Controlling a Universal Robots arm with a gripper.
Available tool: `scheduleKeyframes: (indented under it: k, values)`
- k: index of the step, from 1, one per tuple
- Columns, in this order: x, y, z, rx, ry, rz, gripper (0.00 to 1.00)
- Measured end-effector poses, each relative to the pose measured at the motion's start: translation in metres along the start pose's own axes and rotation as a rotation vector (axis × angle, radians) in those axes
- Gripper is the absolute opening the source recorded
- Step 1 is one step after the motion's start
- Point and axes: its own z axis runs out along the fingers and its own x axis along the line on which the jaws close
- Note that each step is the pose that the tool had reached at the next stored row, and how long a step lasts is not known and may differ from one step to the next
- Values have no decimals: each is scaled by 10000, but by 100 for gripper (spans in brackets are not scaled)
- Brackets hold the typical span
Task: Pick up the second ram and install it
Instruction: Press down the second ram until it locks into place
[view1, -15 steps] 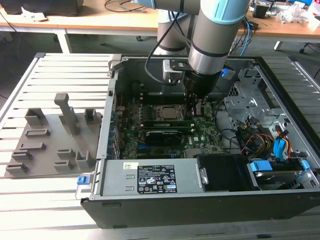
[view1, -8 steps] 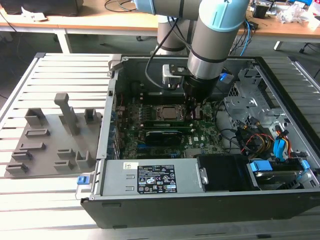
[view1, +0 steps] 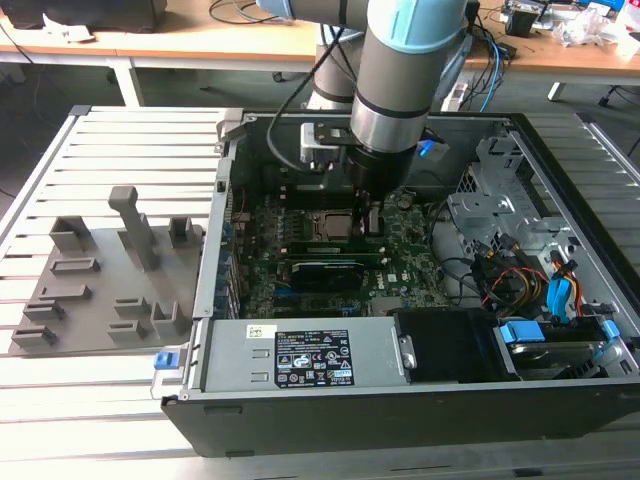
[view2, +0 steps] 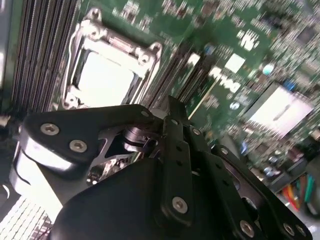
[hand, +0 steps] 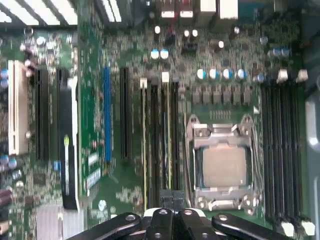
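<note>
Inside the open computer case (view1: 560, 180), my gripper (view1: 372, 222) hangs low over the large green motherboard (view1: 400, 270), beside the CPU socket (view1: 328, 222). In the first wrist view its fingertips (hand: 172, 196) are pressed together over one end of the memory slots. The second ram (hand: 168, 145) is a thin green stick standing on edge in a slot, and it runs right up under those fingertips; in the exterior view the ram (view1: 325, 243) lies just in front of the socket. Whether the fingers pinch it or only rest on it is hidden. The second wrist view shows the gripper (view2: 172, 107) above the board.
Another stick (hand: 145, 145) stands two slots over. A black expansion card (view1: 322, 272) sits nearby. A power supply (view1: 300, 355) lines the case front, with drive cages and cables (view1: 520, 280) at the exterior view's right. A grey fixture (view1: 110, 280) with upright posts lies outside the case.
</note>
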Motion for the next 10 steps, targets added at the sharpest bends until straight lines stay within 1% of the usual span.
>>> scheduleKeyframes:
  k: [6,7,9,10]
  values:
    - [14,448,23,47,-2,-1,11]
    - [15,494,26,50,-3,-1,11]
    - [17,559,31,54,-4,0,11]
    - [18,623,39,56,-4,-1,11]
